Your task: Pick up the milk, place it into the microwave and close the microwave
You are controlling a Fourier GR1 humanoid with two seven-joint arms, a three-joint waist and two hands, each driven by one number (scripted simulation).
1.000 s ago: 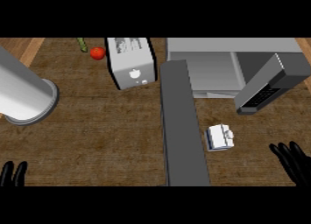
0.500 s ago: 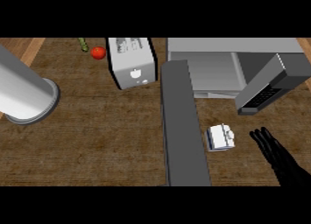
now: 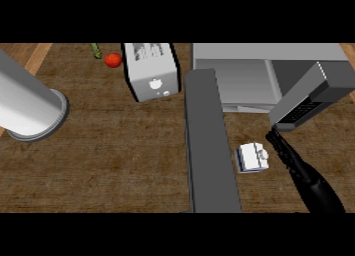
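The milk [image 3: 251, 157], a small white carton, stands on the wooden counter just in front of the microwave [image 3: 265, 75]. The microwave sits at the back right with its door [image 3: 309, 97] swung open toward me. My right hand [image 3: 291, 157] stretches forward from the lower right with straight fingers, its tips just right of the carton and below the control panel's lower corner. It stands open and holds nothing. Whether it touches the carton I cannot tell. My left hand is out of view.
A long grey bar [image 3: 208, 145] runs from the counter's front edge up to the microwave, left of the milk. A white toaster [image 3: 150, 70] and a red tomato [image 3: 113, 60] stand at the back. A large grey cylinder [image 3: 21, 102] fills the left side.
My right hand has moved forward and left, from the lower right edge to beside the milk. My left hand, seen at the lower left one second ago, has left the view.
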